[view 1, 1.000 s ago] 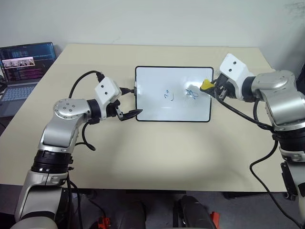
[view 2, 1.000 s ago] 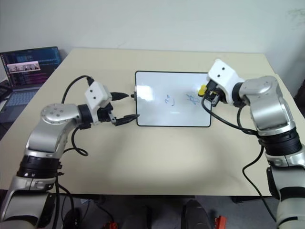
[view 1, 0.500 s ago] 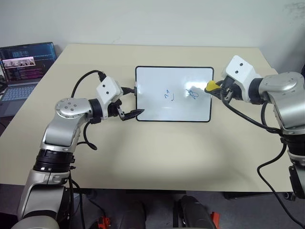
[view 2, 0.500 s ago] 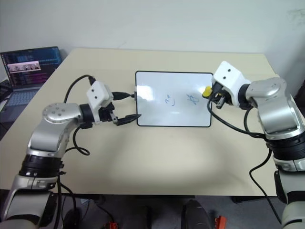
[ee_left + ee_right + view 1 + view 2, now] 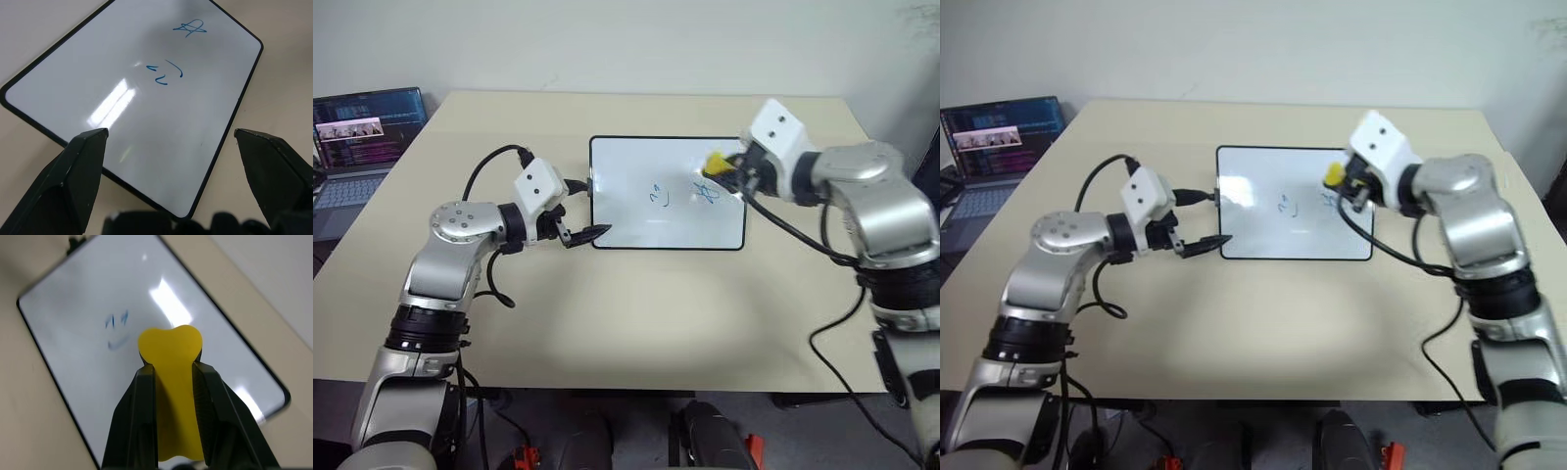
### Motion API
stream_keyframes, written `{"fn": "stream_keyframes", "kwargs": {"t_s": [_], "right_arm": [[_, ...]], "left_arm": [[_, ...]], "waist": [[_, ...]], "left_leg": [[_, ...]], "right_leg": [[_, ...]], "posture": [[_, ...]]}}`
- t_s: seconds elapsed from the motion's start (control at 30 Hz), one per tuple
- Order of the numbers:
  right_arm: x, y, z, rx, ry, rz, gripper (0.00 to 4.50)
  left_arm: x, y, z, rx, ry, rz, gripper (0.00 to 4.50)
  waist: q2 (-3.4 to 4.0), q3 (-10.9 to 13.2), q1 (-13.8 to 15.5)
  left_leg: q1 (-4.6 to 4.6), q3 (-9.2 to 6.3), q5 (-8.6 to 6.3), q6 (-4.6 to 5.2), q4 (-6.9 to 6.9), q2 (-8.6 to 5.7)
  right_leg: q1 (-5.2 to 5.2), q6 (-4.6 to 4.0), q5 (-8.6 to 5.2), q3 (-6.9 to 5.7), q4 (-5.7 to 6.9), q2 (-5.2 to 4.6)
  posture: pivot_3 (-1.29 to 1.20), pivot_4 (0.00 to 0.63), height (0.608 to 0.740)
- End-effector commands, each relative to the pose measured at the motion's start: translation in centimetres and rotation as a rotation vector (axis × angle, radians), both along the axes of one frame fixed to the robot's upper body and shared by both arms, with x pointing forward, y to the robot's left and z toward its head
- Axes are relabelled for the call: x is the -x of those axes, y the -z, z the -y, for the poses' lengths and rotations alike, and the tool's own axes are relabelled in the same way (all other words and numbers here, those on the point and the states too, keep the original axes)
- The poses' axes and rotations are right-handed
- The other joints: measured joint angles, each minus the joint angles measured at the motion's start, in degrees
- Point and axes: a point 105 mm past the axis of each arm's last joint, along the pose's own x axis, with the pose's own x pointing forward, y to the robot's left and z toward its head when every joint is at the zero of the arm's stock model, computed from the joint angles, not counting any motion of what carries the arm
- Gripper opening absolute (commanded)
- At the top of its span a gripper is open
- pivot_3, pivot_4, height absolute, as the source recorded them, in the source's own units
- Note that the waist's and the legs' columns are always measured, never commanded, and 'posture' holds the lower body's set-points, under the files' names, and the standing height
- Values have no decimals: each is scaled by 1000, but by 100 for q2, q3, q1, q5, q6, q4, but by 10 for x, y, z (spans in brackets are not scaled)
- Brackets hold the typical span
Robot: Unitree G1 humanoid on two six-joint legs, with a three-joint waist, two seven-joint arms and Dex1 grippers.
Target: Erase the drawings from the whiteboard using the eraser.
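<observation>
A laptop (image 5: 357,137) sits far left. The left gripper (image 5: 584,210) gapes open at the board's (image 5: 636,225) left edge, straddling its near-left corner. Right of it, the right gripper (image 5: 729,174) pinches the eraser (image 5: 715,164) over the board's right part. The left wrist view shows two drawings (image 5: 165,72) clearly; the right wrist view shows only the smiley, blurred.

Head eyes look down; wrist cameras (close) share the whiteboard (image 5: 146,98).

Yellow eraser (image 5: 716,163) above flat whiteboard (image 5: 636,220); two blue drawings (image 5: 660,198) remain
</observation>
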Motion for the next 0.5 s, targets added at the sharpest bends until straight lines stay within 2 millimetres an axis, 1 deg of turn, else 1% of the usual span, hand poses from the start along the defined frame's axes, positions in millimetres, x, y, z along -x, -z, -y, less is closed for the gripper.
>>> {"fn": "stream_keyframes", "kwargs": {"t_s": [0.03, 0.07, 0.13, 0.2, 0.27, 0.33, 0.43, 0.5], "right_arm": [[-8, -16, -20, -43, 35, 64, 672], [-9, -16, -24, -48, 37, 67, 672], [-20, -16, -35, -74, 56, 84, 672], [-29, -9, -44, -68, 64, 97, 672], [-40, 0, -50, -39, 76, 109, 672], [-48, 5, -53, -14, 84, 127, 672], [-54, 7, -59, 25, 73, 152, 672], [-57, 13, -63, 64, 61, 158, 672]], "left_arm": [[2, -8, 11, -1, 39, 37, 4500], [2, -8, 11, -1, 39, 36, 4500], [2, -5, 13, -5, 49, 28, 4500], [3, -4, 16, -4, 60, 24, 4500], [3, -4, 18, -2, 64, 25, 4500], [3, -4, 18, 1, 64, 24, 4500], [3, -2, 17, -3, 62, 18, 4500], [5, -1, 16, 3, 59, 10, 4500]], "waist": [[-1, 0, 13], [-1, 0, 18], [-1, 0, 29], [-1, 0, 30], [-1, 0, 29], [-1, 0, 24], [0, 0, 18], [0, 0, 11]], "left_leg": [[-1, -2, 0, 0, 1, 0], [-2, -3, 0, 0, 1, 0], [-5, -4, 0, 0, 1, 0], [-5, -5, 0, 0, 1, -2], [-4, -5, 0, 0, 1, -2], [-4, -3, 0, 0, 2, -2], [-5, -3, 0, 0, 0, -2], [-6, -2, 0, 0, -2, -2]], "right_leg": [[0, 0, 0, -2, 0, 0], [0, 0, 0, -3, -1, 0], [-1, 0, 0, -5, -3, -1], [-1, 0, 0, -6, -3, -2], [-1, -1, 0, -6, -2, -3], [-1, -1, 0, -6, -2, -2], [-4, -1, 0, -5, -2, -2], [-8, -1, 0, -4, -2, -2]], "posture": [[0, 150, 740], [0, 150, 740], [0, 150, 740], [0, 150, 740], [0, 150, 740], [0, 150, 740], [0, 150, 740], [0, 150, 740]]}}
